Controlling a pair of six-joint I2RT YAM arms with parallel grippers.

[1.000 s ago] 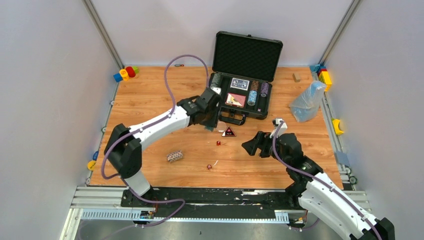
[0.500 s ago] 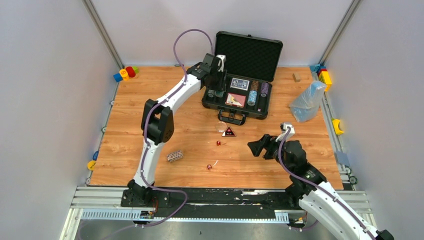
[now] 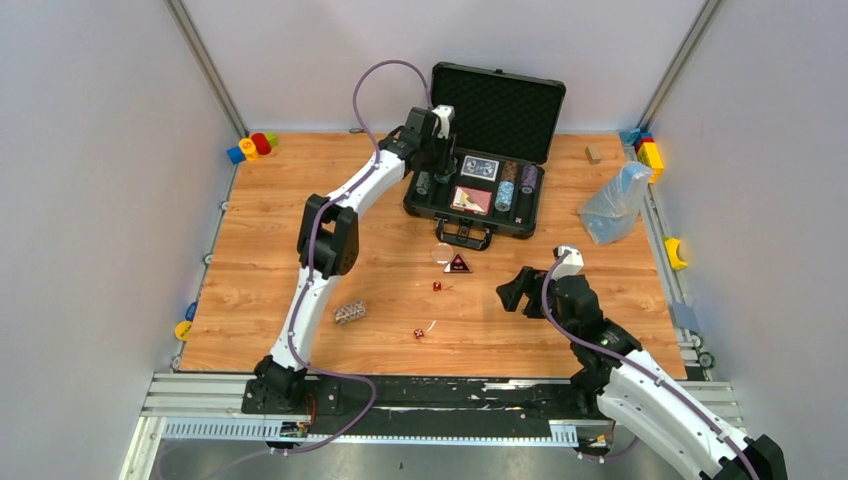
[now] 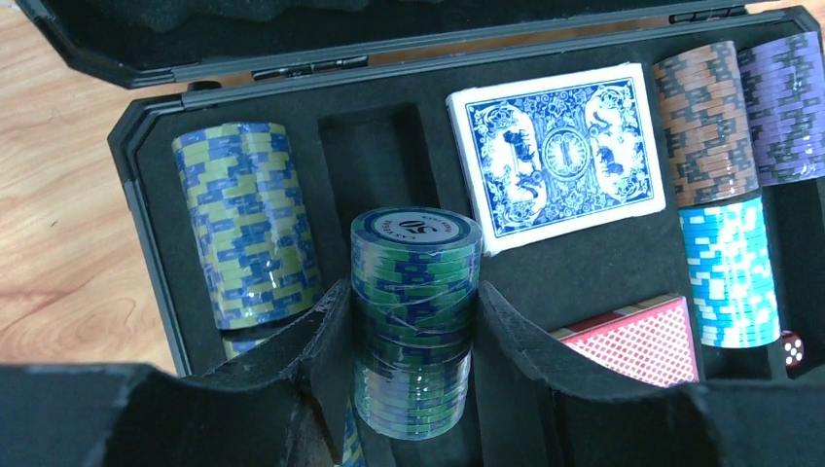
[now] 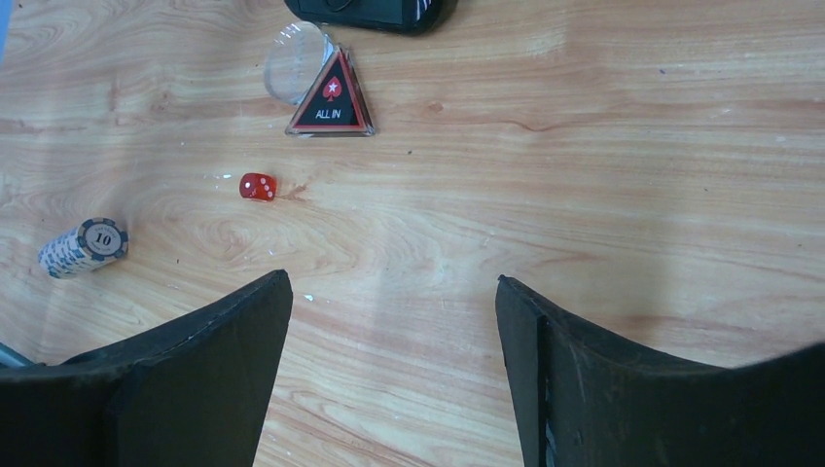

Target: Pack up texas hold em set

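My left gripper (image 4: 415,326) clamped the green-blue striped chip roll (image 4: 416,255) over the black foam-lined case (image 4: 136,165); needed squaring to the empty slot (image 4: 373,170) before lowering. Right gripper (image 5: 394,321) hung agape.

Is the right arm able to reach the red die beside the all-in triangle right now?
Probably yes: its tool is open and empty, with only bare tabletop before the red die.

**Wood-grain bench inside a pale grey booth**

A wood-grain bench (image 3: 300,200) fills the middle, evenly lit. Plain pale grey walls (image 3: 90,150) close its left, far and right sides. Metal posts (image 3: 205,65) rise at its far corners, and an aluminium rail (image 3: 200,395) runs along its near edge.
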